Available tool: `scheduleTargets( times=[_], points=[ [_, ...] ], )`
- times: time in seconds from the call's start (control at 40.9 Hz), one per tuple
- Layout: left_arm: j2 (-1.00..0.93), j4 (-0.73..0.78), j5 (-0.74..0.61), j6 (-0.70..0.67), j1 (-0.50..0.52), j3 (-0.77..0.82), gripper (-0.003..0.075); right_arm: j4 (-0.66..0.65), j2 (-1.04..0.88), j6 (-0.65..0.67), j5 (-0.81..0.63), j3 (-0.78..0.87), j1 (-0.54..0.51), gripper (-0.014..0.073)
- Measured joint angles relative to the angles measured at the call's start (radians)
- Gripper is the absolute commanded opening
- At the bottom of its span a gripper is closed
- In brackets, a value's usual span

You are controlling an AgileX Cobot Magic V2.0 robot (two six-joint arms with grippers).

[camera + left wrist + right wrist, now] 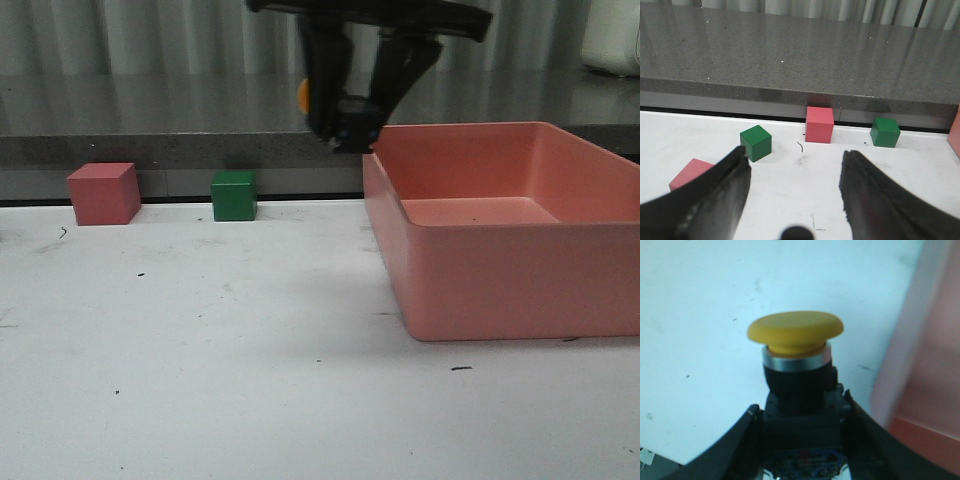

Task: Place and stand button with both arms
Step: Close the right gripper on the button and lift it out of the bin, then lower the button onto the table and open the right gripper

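Currently: right claw (pixel 800 440) clamps push button (pixel 796 365) by its black base, aloft beside pink bin (pixel 500 270); left claw (pixel 795 200) wide, empty. Risk: narrow grip, button may tip on release.

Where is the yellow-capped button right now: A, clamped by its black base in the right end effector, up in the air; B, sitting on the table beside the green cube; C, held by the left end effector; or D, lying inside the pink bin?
A: the right end effector grips the button by its black base above the table.
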Motion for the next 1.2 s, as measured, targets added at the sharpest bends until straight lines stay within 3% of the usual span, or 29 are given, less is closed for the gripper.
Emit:
scheduleTargets(
  times=[0.416, 0.709, 0.88, 1.198],
  points=[
    [0.000, 0.000, 0.000, 0.000, 0.000, 0.000, 0.0385, 0.005, 0.243, 0.189, -0.055, -0.074, 0.176, 0.0283],
    [0.000, 0.000, 0.000, 0.000, 0.000, 0.000, 0.0385, 0.005, 0.412, 0.373, -0.031, -0.272, 0.185, 0.0283],
    [0.000, 0.000, 0.000, 0.000, 0.000, 0.000, 0.0385, 0.005, 0.439, 0.470, -0.037, -0.286, 0.185, 0.0283],
    [0.000, 0.000, 0.000, 0.000, 0.000, 0.000, 0.0385, 0.005, 0.477, 0.512, -0.046, -0.288, 0.185, 0.0300]
  ],
)
